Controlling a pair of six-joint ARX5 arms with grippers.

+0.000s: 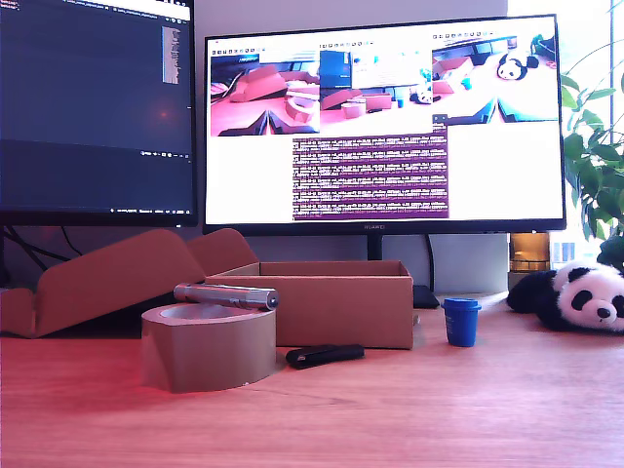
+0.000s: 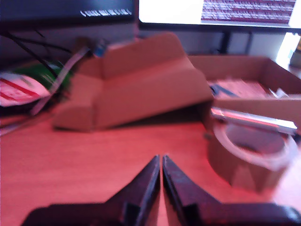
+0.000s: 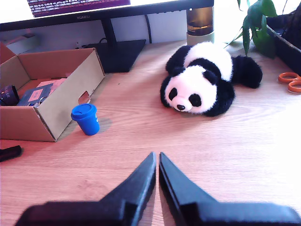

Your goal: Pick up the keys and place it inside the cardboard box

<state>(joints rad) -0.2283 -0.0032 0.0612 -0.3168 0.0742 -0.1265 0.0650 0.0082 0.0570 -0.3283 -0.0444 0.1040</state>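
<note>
Second wrist view: fingers (image 3: 157,162) closed over bare desk.

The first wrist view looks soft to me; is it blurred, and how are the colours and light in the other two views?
First wrist view: blurred throughout, with a strong red cast on the cardboard box and tape roll. Second wrist view: sharp, though overexposed near the plant. Exterior view: fairly sharp, bright monitor, reddish tint on the desk.
</note>
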